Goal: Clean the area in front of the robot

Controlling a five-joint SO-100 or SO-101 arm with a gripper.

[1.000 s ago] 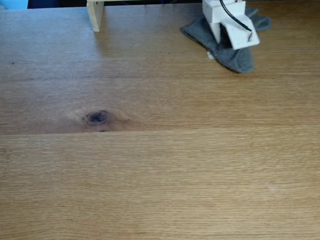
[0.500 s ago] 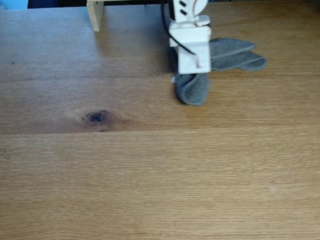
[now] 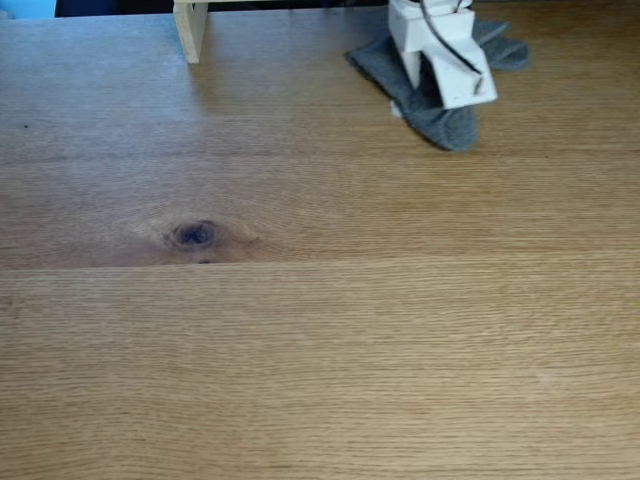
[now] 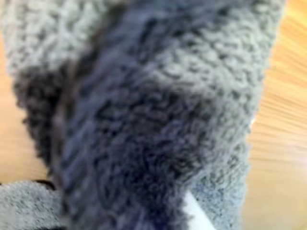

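Looking down in the fixed view, you've got a broad light-brown oak-grain tabletop [image 3: 320,340] with plank seams running left to right. Take the dark oval knot [image 3: 195,234] as your landmark, left of centre. Straight up-frame from the knot, at the far edge, stands a pale wooden post [image 3: 190,28], upright, cut off by the top of the picture. Behind it you see only a dark strip and a small light-blue patch [image 3: 27,8] at the top-left corner; can't tell what either is. No containers here to report.

Well up and to the right of the knot, near the far edge, your white robot arm [image 3: 440,45] comes in from the top, with a black wire over its angular panels. The grey terry cloth [image 3: 440,118] lies on the wood under it, spreading both sides of the arm, one lobe pointing toward the camera.

In the wrist view the grey cloth [image 4: 144,110] is very close and blurred, with wood grain at the right edge and a white sliver [image 4: 196,213] low down, likely part of the gripper. You can't tell whether the gripper [image 3: 455,100] is clamped on the cloth or just pressing it; fingertips are hidden.
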